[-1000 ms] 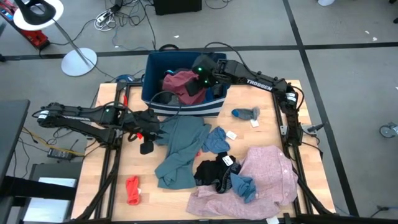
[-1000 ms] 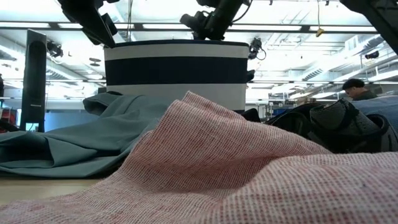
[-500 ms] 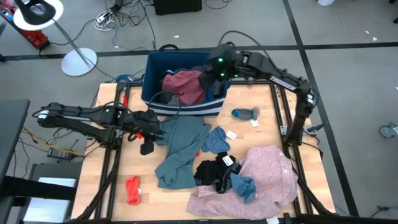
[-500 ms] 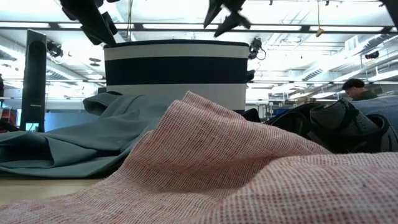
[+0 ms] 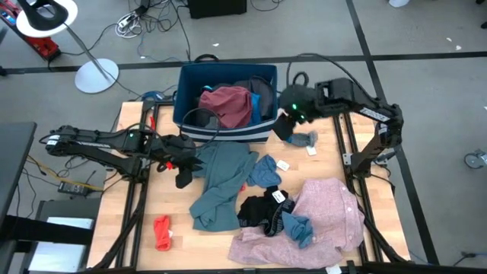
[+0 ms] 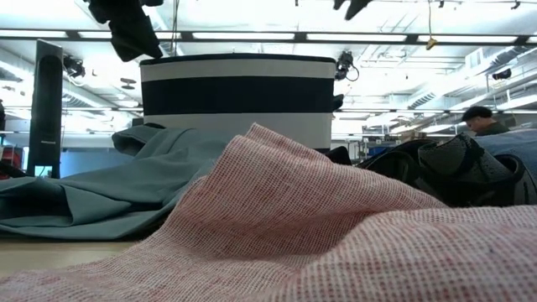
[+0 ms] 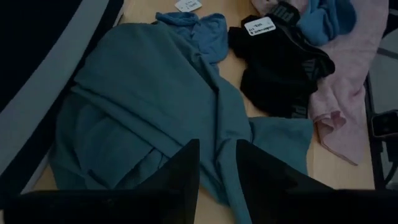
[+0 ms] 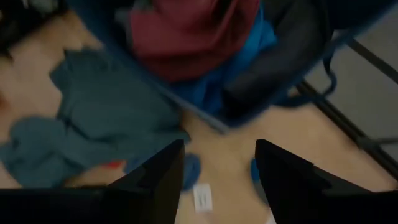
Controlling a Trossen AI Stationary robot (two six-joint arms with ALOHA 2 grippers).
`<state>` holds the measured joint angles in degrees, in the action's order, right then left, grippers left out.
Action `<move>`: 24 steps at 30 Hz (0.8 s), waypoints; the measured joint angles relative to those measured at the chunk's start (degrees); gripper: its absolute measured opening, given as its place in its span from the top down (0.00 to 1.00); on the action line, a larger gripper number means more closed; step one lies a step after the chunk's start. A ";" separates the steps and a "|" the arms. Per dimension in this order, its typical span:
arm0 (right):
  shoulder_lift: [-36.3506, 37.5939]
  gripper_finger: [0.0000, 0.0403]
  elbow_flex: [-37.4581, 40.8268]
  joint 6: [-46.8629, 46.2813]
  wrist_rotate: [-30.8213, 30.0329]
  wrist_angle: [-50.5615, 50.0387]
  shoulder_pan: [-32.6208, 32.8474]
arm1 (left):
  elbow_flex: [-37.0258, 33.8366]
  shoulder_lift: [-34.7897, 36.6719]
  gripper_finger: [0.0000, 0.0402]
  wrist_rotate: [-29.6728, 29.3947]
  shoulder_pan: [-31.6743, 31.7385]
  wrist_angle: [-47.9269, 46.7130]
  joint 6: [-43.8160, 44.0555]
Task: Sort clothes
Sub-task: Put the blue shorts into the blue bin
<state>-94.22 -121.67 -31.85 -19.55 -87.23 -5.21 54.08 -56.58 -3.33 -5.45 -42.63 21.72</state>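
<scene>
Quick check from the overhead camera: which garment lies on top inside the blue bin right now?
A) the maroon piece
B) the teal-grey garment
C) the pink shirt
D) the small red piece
A: the maroon piece sits on top inside the blue bin; the other three garments lie out on the table.

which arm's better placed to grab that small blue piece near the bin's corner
Right. The right end effector hangs open almost directly over the small blue piece, while the left end effector sits across the table at the teal-grey garment.
</scene>
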 joint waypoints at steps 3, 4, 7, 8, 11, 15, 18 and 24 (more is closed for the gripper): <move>0.26 0.51 0.02 -2.38 -1.94 -3.10 3.68 | 0.00 -0.02 0.73 0.00 0.00 0.05 1.86; 0.31 0.51 0.02 -2.87 -2.23 -2.87 4.79 | 0.00 -0.02 0.73 -0.01 0.00 0.14 2.28; 0.43 0.52 0.02 -4.22 -2.28 -2.73 8.01 | 0.00 -0.02 0.73 -0.02 0.00 1.52 2.62; 0.47 0.52 0.02 -4.95 -2.27 -2.77 8.93 | 0.00 -0.02 0.73 -0.03 0.00 2.01 2.62; 0.53 0.52 0.02 -7.48 -2.32 -2.77 11.66 | 0.00 -0.04 0.73 -0.36 -0.02 3.41 2.61; 0.53 0.52 0.02 -10.44 -2.44 -2.78 15.48 | 0.00 -0.04 0.73 -1.33 -0.02 4.01 2.58; 0.25 0.52 1.00 -11.56 -4.17 -2.63 18.69 | 0.00 -0.04 0.73 -1.62 -0.01 4.18 2.49; 0.10 0.52 9.98 -18.93 -9.12 -1.91 25.56 | 0.00 -0.04 0.73 -2.97 0.00 4.22 1.29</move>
<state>-94.12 -111.69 -50.78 -28.67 -89.14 20.34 54.08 -56.62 -6.31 -5.45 -38.41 23.01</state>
